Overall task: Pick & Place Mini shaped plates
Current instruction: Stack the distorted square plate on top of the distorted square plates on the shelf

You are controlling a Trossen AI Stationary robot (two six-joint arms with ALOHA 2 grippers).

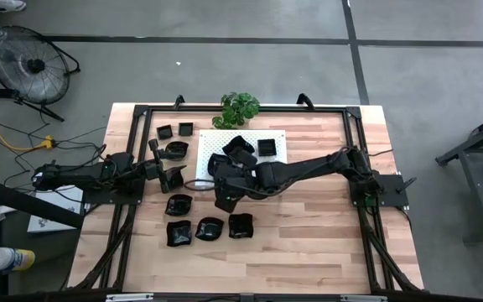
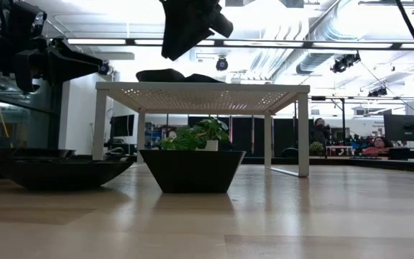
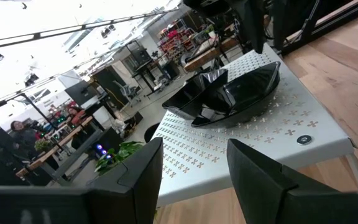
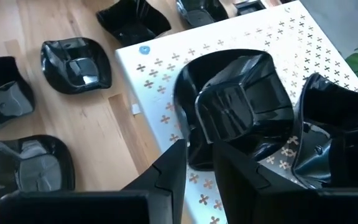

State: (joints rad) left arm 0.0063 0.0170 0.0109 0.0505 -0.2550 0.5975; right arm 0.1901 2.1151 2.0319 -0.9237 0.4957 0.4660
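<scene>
Right gripper [image 4: 197, 165]: parting slightly above separate black dishes [image 4: 241, 106] on white perforated board [image 4: 160, 68].
Release: lifting straight, avoiding nudging the dishes.

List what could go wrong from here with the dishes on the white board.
1. The black dishes sit side by side and tilted on the white perforated board; the right gripper, close above, might nudge them off.
2. The left gripper, open and facing that board, may crowd the right arm there.

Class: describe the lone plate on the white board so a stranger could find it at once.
Find the white board beside the plant. Near its right side sits a small black square plate, alone and flat; the board's other plates are side by side toward the left.
</scene>
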